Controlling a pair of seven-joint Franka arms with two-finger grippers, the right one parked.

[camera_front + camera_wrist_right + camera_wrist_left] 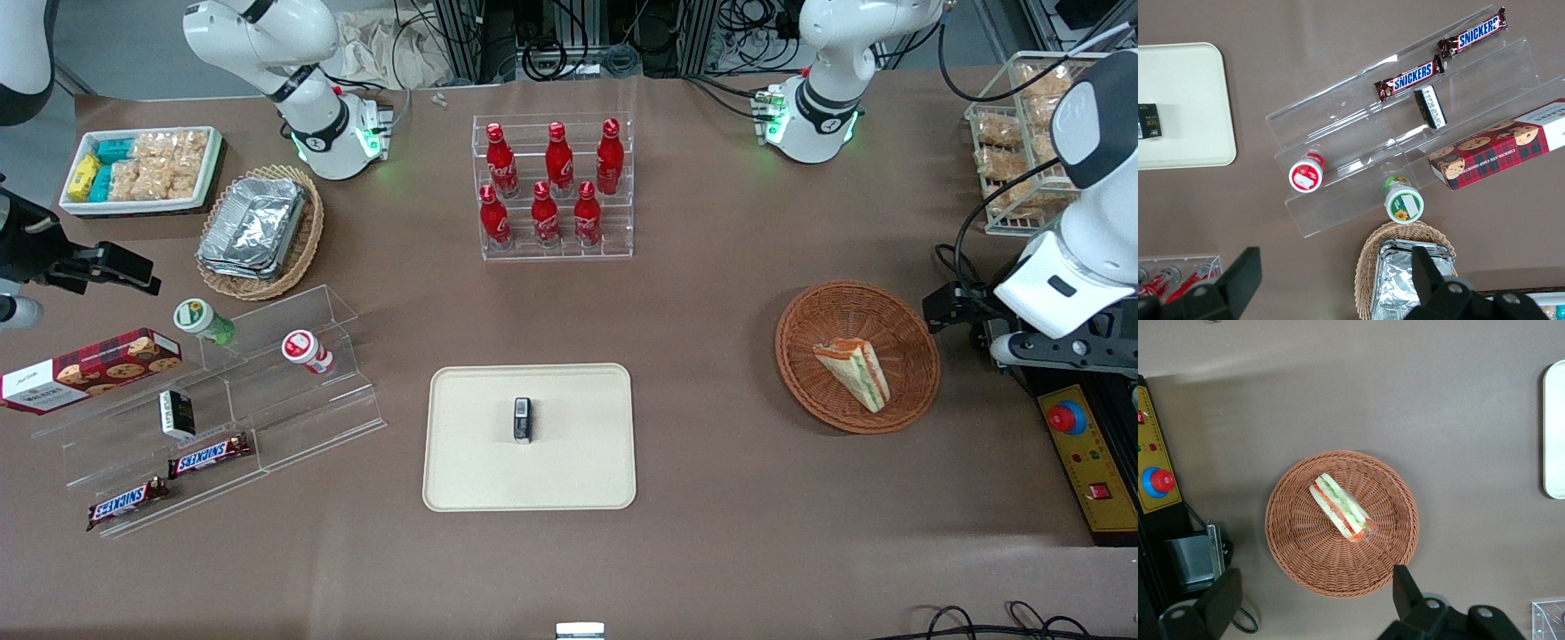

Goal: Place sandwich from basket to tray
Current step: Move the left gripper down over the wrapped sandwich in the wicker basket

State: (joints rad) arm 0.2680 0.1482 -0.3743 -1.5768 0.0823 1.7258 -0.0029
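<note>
Fingers (1221, 603) of the gripper (1313, 600) are seen spread apart above the basket (1291, 520) and sandwich (1340, 507) only from the wrist; 2 bars (210, 455) are labelled SNICKERS.

Six red cola bottles (551, 185), two Snickers bars (209, 455), two wicker baskets (907, 400), one sandwich (853, 373), one tray (462, 480).

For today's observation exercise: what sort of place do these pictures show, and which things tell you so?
Probably a robotics lab staged as a snack shop: a rack of red soda bottles, chocolate bars on clear steps, a sandwich in a basket, a tray, and an open claw above the basket.
</note>
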